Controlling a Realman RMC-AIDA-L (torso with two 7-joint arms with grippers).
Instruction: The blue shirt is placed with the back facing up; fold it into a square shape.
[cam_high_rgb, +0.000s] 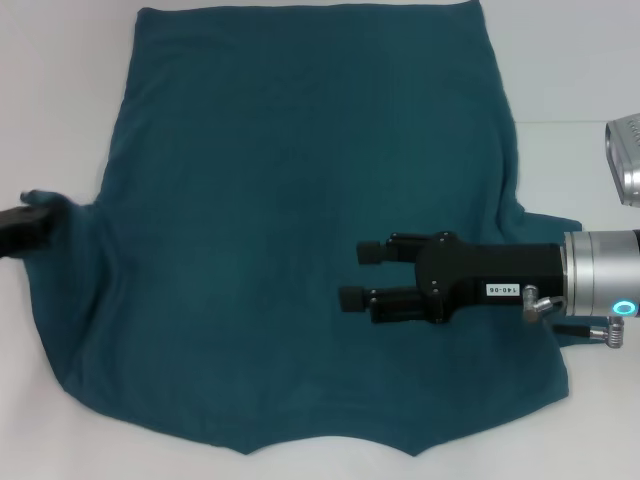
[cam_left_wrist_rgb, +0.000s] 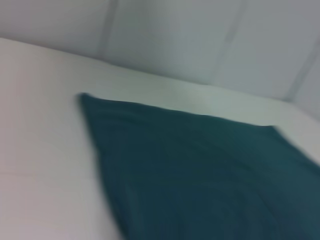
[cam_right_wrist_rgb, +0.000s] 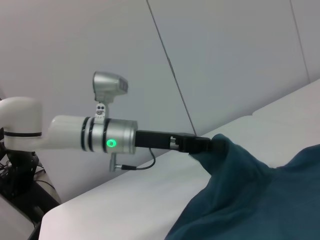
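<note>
The blue shirt (cam_high_rgb: 290, 200) lies spread on the white table, plain side up, with its hem at the far end. My left gripper (cam_high_rgb: 35, 218) is at the shirt's left sleeve and is shut on the fabric. The right wrist view shows that sleeve (cam_right_wrist_rgb: 227, 155) pulled up into a peak at the left gripper (cam_right_wrist_rgb: 207, 145). My right gripper (cam_high_rgb: 361, 275) hovers over the shirt's right half, pointing left, open and holding nothing. The left wrist view shows the shirt's body (cam_left_wrist_rgb: 200, 170) and both far corners of it.
The white table (cam_high_rgb: 60, 90) shows bare strips on both sides of the shirt and along the near edge. A silver camera housing (cam_high_rgb: 625, 160) sits above the right wrist. Pale wall panels (cam_right_wrist_rgb: 225, 55) stand behind the table.
</note>
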